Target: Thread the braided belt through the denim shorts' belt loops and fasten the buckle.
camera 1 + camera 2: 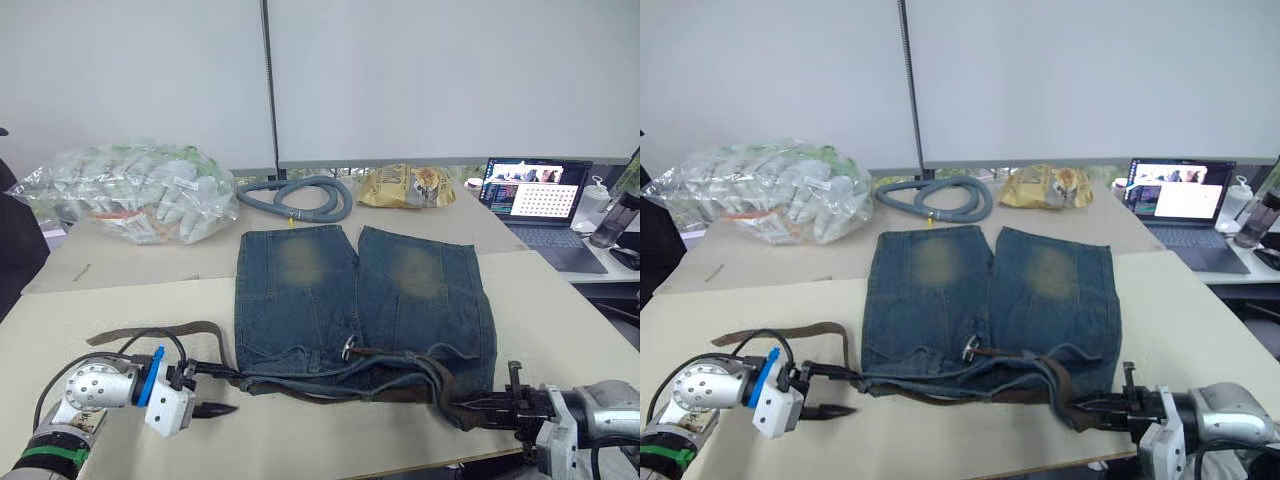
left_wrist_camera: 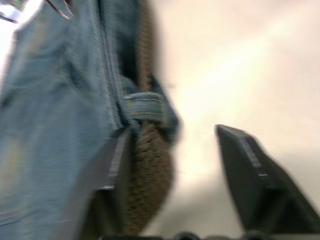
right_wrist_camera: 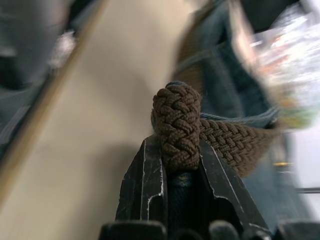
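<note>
Right gripper (image 3: 181,165) fingers pinching braided belt (image 3: 177,125); left gripper (image 1: 215,390) fingers spread. If we tug hard, belt loops (image 2: 145,106) bunch denim shorts (image 1: 360,290).

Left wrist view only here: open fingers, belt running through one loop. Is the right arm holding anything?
Observer: Yes. The right gripper is shut on a fold of the braided belt, at the right end of the denim shorts' waistband.
Operator: Where's the buckle?
Observer: The buckle lies on the waistband near the middle of the shorts.
Operator: Any slack on my side?
Observer: Yes. A length of belt loops out over the table past the shorts' left edge, near the left gripper.
</note>
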Robot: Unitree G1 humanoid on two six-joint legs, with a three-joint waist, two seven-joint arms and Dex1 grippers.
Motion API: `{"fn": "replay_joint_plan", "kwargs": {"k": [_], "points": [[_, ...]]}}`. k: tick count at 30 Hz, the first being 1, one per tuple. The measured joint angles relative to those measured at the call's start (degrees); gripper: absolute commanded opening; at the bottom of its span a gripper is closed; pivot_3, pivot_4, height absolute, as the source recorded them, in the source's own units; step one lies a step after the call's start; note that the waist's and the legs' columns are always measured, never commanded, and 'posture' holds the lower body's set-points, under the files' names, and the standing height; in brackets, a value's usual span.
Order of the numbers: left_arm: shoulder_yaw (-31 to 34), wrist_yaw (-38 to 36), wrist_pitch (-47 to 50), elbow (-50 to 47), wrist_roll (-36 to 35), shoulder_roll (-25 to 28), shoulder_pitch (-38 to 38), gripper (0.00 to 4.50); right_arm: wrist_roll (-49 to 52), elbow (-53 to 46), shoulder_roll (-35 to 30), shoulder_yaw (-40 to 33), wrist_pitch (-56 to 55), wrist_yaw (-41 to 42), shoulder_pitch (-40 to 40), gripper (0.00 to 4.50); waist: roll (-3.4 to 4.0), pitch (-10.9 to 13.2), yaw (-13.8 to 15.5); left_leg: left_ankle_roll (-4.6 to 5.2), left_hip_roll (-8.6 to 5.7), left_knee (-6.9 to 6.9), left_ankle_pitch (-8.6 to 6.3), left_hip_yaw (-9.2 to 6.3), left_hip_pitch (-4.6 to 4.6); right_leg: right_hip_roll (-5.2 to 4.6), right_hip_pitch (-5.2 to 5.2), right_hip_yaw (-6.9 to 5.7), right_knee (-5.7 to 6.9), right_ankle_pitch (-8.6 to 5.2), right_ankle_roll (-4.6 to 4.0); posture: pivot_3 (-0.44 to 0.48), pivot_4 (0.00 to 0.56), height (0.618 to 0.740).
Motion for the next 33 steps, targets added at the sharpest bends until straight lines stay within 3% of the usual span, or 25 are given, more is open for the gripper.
{"fn": "replay_joint_plan", "kwargs": {"k": [2,6,14,16,20,23,25,29,33], "points": [[-0.12,3.08,-0.90,2.48,3.49,-0.81,-3.31,4.48,-4.50,3.68,1.55,-0.08,1.57,-0.26,-5.01,0.23,-0.02,-0.02,0.05,-0.02,-0.01,0.01,-0.01,0.09,0.19,-0.04,0.16,0.01,0.00,0.01,-0.01,0.000,0.150,0.740],[0.38,11.50,-1.24,6.52,10.89,-3.17,-8.13,4.50,-13.01,9.26,4.75,-3.58,7.19,-5.32,-12.35,0.23,-0.08,-0.06,0.20,-0.02,-0.02,0.01,0.00,0.16,0.21,-0.10,0.14,-0.03,0.02,0.14,0.16,0.000,0.150,0.740],[0.20,27.17,0.00,11.12,22.35,-4.80,-13.17,4.50,-31.82,12.35,6.25,-7.58,15.98,-27.56,-17.99,0.23,-0.08,-0.06,0.04,0.09,-0.02,-0.02,0.20,0.38,-0.26,-0.10,-0.16,-0.59,0.04,0.22,0.30,0.000,0.150,0.740],[-0.13,29.19,-0.06,11.72,23.10,-4.67,-13.16,4.50,-32.20,12.92,6.26,-7.58,15.74,-29.42,-17.63,1.25,-0.09,-0.06,-0.09,0.26,-0.03,-0.02,0.11,0.43,-0.26,-0.26,-0.14,-0.87,0.03,0.22,0.31,0.000,0.150,0.740],[-0.22,33.64,-0.18,12.95,25.21,-2.75,-12.87,4.50,-31.32,14.53,4.16,-7.58,14.31,-31.03,-15.76,2.61,-0.09,-0.06,-0.13,0.40,-0.07,-0.01,0.06,0.50,-0.19,-0.59,-0.08,-1.41,0.05,0.22,0.31,0.000,0.150,0.740],[-1.16,32.86,-0.72,12.45,21.73,-1.54,-10.86,4.50,-22.51,15.25,2.95,-7.04,13.31,-25.78,-13.19,3.69,-0.09,-0.06,-0.46,0.61,-0.05,-0.02,0.08,0.58,-0.11,-0.68,-0.02,-1.46,0.02,0.22,0.31,0.000,0.150,0.740],[-3.09,27.20,0.46,8.62,12.83,-0.43,-6.78,4.50,-8.71,11.12,2.37,-7.01,18.44,-14.64,-7.87,4.37,-0.10,-0.05,-0.68,0.75,0.02,-0.01,0.01,0.60,-0.06,-0.82,0.10,-1.44,-0.03,0.22,0.31,0.000,0.150,0.740],[-5.03,14.21,11.32,-0.74,-2.67,2.25,-0.20,4.50,13.23,-2.91,-0.54,-8.84,38.17,7.07,1.96,4.44,-0.03,-0.08,-0.80,0.83,0.01,0.02,-0.06,0.62,-0.06,-0.98,0.07,-1.45,0.00,0.22,0.31,0.000,0.150,0.740],[-5.60,3.38,25.62,-10.13,-12.91,5.50,5.22,4.50,25.87,-18.43,-8.03,-12.53,60.87,19.32,10.26,4.44,0.08,-0.06,-0.60,0.42,0.05,0.06,-0.29,0.58,-0.07,-0.94,-0.04,-1.49,0.04,0.21,0.30,0.000,0.150,0.740]]}}
